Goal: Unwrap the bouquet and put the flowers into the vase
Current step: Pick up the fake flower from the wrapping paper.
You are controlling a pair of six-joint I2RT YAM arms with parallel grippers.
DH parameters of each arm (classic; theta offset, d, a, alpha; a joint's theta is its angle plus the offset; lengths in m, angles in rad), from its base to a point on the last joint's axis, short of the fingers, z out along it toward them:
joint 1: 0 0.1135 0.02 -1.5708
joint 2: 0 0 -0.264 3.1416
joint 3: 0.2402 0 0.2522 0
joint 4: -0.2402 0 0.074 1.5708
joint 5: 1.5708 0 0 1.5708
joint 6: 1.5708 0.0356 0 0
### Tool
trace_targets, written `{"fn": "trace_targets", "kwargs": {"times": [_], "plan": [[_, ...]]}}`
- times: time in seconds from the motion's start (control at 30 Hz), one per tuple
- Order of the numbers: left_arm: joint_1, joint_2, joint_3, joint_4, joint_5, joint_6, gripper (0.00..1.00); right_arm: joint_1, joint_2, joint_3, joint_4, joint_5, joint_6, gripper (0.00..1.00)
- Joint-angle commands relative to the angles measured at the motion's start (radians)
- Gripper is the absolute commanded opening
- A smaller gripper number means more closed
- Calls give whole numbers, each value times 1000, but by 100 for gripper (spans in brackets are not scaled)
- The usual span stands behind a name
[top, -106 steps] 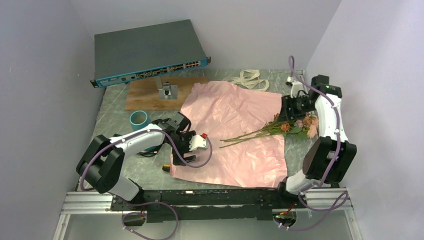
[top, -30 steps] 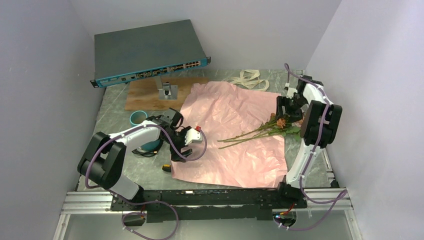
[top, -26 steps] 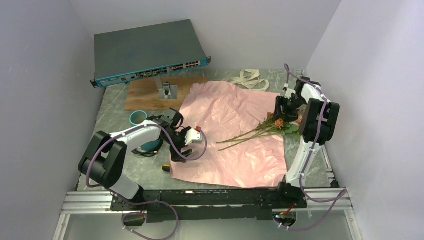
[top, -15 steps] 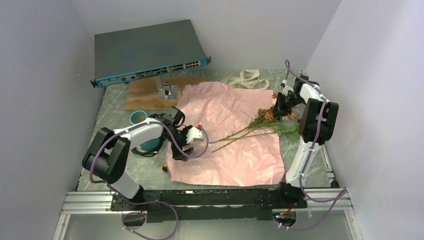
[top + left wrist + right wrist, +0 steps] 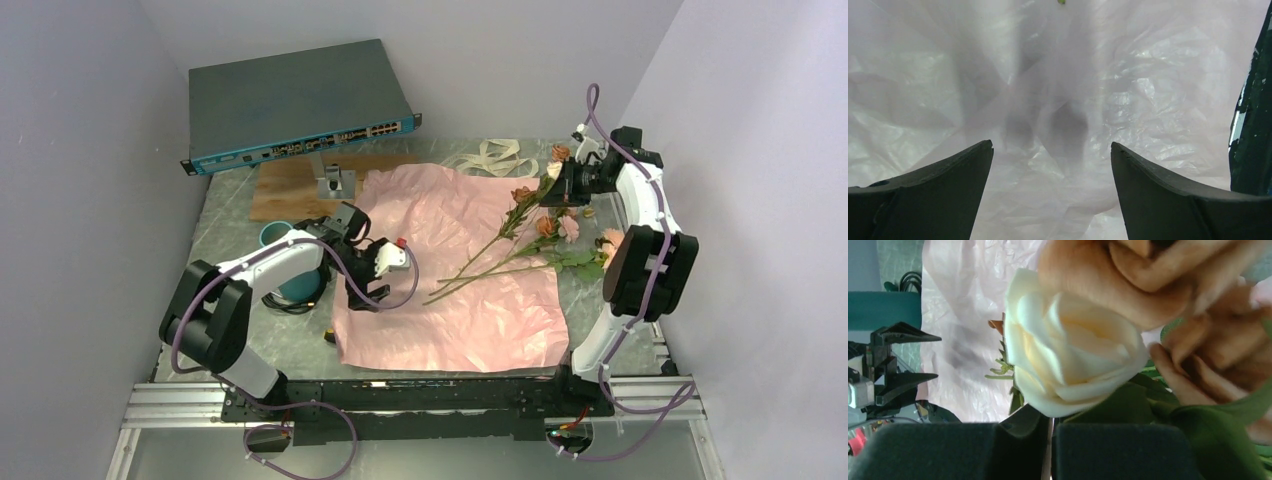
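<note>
The right gripper [image 5: 567, 186], clamped on a few flowers [image 5: 522, 195], ought to swing them stems-down over the vase [image 5: 272, 236], while the left gripper [image 5: 1051, 150] hangs open above the pink paper [image 5: 470, 320].

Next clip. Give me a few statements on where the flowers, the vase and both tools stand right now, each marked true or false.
1. The right tool is shut on some of the flowers. True.
2. Every flower stands in the vase. False: the vase holds none; some stems lie on the pink paper, and the rest are held up by the right tool.
3. The left tool is open over the pink paper. True.
4. The cream ribbon is tied round the stems. False: it lies loose beyond the far edge of the paper.
</note>
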Motion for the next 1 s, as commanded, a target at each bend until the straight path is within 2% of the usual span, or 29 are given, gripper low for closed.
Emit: {"fn": "trace_targets", "kwargs": {"times": [0.0, 0.17, 0.3, 0.53, 0.77, 0.97], "plan": [[-3, -56, 56, -12, 63, -20, 95, 2, -51, -33, -14, -77, -72, 0], [-3, -85, 108, 20, 101, -124, 98, 10, -111, -73, 13, -128, -98, 0], [-3, -73, 201, 121, 152, -318, 98, 40, -160, -116, 67, -158, -83, 0], [-33, 189, 546, 220, 190, -653, 92, 128, -212, -165, 149, -177, -34, 0], [-90, 359, 702, 349, 212, -848, 91, 210, -238, -171, 178, -170, -8, 0], [-103, 444, 742, 429, 246, -1006, 92, 234, -253, -188, 185, -179, -6, 0]]}}
